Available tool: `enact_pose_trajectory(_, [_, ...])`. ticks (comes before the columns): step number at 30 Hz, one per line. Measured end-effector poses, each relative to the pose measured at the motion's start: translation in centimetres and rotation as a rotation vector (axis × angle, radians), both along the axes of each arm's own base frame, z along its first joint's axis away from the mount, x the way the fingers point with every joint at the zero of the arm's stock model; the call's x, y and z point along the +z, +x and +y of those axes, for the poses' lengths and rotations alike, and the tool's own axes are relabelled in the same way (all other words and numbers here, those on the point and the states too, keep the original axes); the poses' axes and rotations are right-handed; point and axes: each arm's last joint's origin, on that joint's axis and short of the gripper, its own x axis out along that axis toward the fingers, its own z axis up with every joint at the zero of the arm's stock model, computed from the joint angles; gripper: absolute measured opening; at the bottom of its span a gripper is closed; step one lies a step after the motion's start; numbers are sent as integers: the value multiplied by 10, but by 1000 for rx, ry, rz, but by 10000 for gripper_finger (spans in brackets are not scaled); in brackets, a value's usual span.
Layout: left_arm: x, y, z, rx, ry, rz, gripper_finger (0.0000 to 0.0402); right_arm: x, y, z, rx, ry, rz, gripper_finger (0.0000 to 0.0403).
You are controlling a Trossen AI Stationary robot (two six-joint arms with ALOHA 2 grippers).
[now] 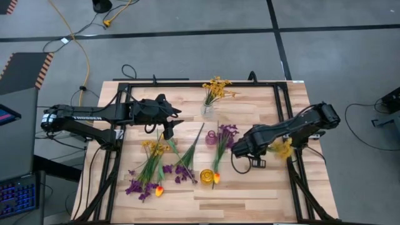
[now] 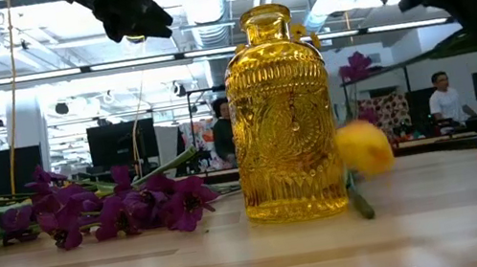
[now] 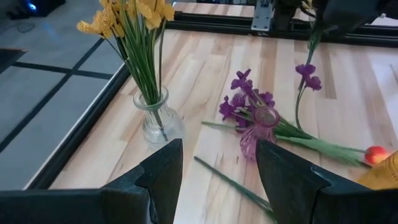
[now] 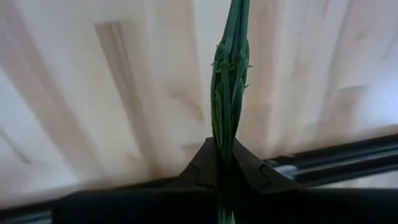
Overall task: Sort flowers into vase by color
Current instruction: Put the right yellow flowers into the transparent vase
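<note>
Desk [image 1: 250,200]: pale wooden planks with visible grain, framed by a black metal rail.
Left pincer [image 1: 167,127]: fingers partly open with nothing between them, held above the desk's left half near the clear vase; dark, wedge-shaped fingers [image 3: 158,180] in the left wrist view.
Right pincer [image 4: 224,163]: pressed together on a bundle of thin green stems [image 4: 229,81], at the desk's right side; yellow blooms [image 1: 281,149] show just beside the arm in the high view.
Loose flowers [image 1: 153,172]: lying flat on the desk's front left, long green stems, purple blossoms, small yellow clusters and a yellow-orange tulip head.
Clear vase [image 1: 207,111]: smooth glass, near the far edge, holding upright yellow clustered flowers [image 1: 216,87].
Yellow vase [image 2: 281,117]: embossed amber glass bottle, upright near the front edge, a tulip head [image 2: 363,148] just beside it.
Purple vase [image 3: 259,132]: small tinted glass, between the other two, purple blossoms [image 3: 244,99] lying beside it.
</note>
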Motion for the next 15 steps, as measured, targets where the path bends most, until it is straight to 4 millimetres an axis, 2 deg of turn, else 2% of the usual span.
enact_pose_trajectory(15, [0, 0, -1, -9, -22, -4, 191, 4, -4, 5, 378, -289, -7, 42])
